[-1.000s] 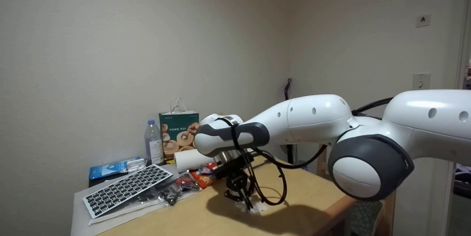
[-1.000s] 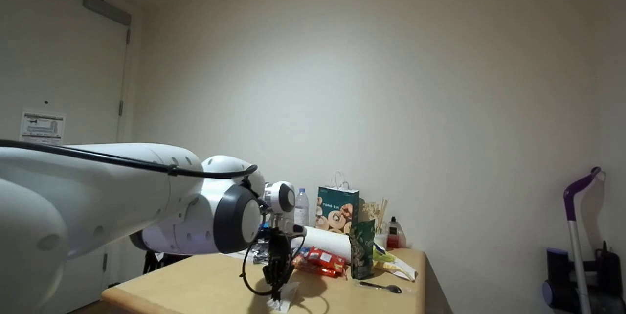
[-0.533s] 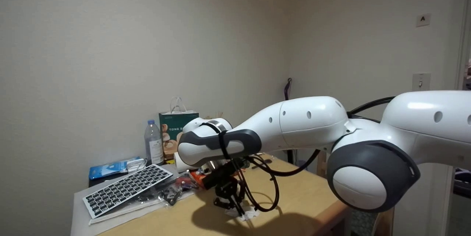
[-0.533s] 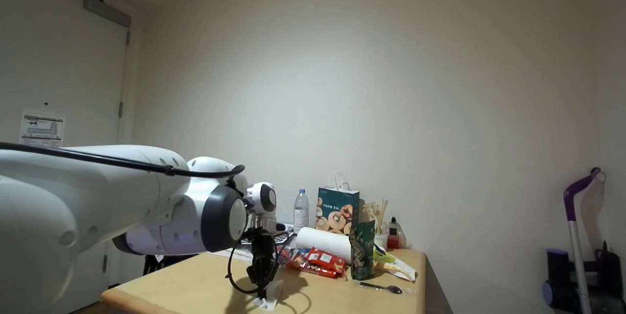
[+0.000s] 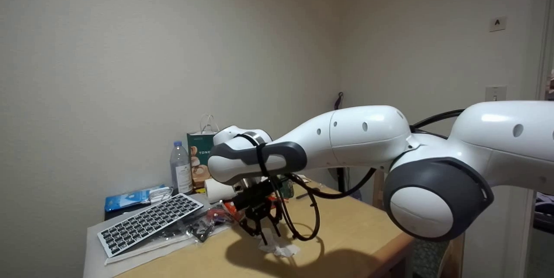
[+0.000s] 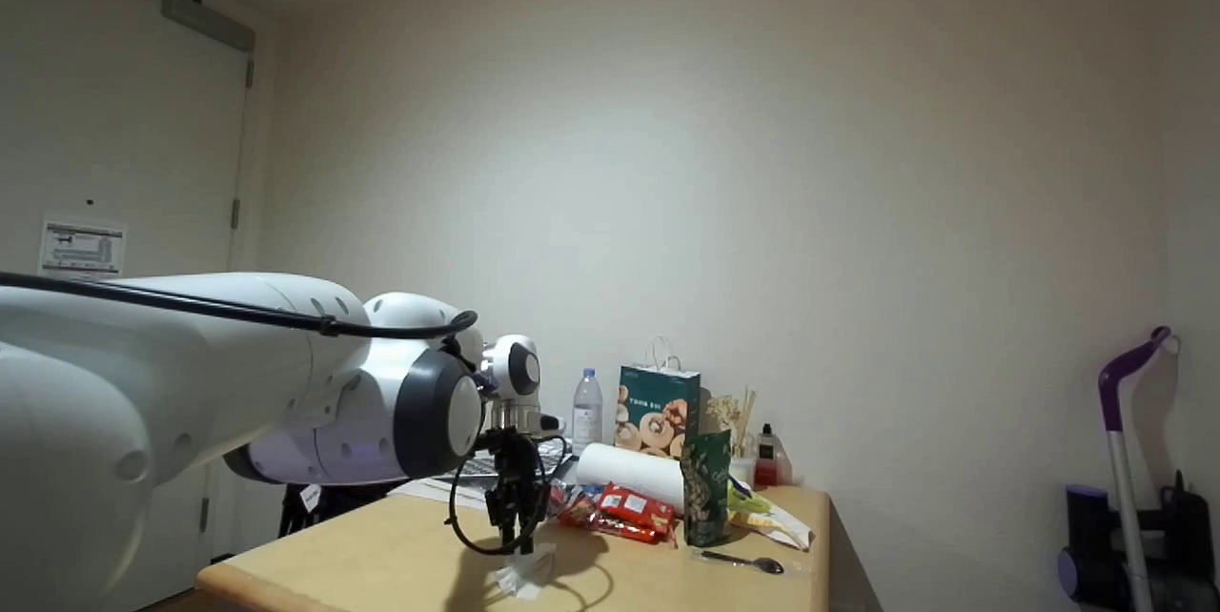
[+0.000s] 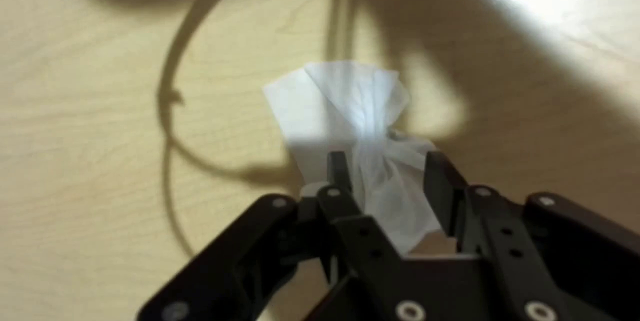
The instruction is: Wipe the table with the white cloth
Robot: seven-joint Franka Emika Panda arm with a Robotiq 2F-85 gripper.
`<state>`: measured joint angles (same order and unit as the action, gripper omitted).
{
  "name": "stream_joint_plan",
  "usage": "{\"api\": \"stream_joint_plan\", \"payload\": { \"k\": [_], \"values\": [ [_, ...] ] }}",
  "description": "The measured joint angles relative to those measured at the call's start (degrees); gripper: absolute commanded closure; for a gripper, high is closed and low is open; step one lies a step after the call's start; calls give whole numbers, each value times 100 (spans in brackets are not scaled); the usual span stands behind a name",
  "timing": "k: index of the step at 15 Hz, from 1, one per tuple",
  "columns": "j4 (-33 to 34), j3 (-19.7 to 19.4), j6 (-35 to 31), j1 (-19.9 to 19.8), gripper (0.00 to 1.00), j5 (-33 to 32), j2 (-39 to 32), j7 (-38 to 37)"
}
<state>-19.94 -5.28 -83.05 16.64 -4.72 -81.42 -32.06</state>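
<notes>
Wrist view: white cloth [image 7: 369,148] lies on the table [image 7: 100,171], directly beneath the gripper [image 7: 385,163], its gathered crease [image 7: 371,123] in line with the gap between the two fingers [image 7: 340,173]. Jaws found spread, with no pinch on the cloth noted. Whether either fingertip touches the cloth cannot be determined.

Step in hand is judged to be letting go of the cloth. For taking hold again: centre the crease, lower until the fingers straddle it close to the table, close squarely, then wipe with light downward pressure so that the folds drag flat and nothing scrapes. For letting go: rise straight up, so that no fold catches.

Count, from the exterior views: cloth, one; arm [image 5: 363,133], one; keyboard [image 5: 149,224], one; tall bottle [image 6: 587,412], one; paper bag [image 6: 658,407], one; white roll [image 6: 624,467], one; green pouch [image 6: 706,488], one, upright; small red bottle [image 6: 765,461], one; dark spoon [image 6: 766,564], one; red packets [image 6: 636,504], at least two, overlapping, exact number not determinable
</notes>
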Motion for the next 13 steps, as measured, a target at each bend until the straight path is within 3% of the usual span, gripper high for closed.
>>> {"api": "stream_joint_plan", "payload": {
  "k": [4, 6, 7, 8, 13],
  "values": [
    [23, 83, -413, -7, 1, 29, 395, -1],
    [26, 137, -495, -25, 0, 50, 594, -5],
    [26, 160, -519, -37, 6, 57, 682, -5],
    [27, 176, -562, -55, 0, 73, 750, -14],
    [25, 219, -604, -98, 0, 97, 829, -17]
  ]
}}
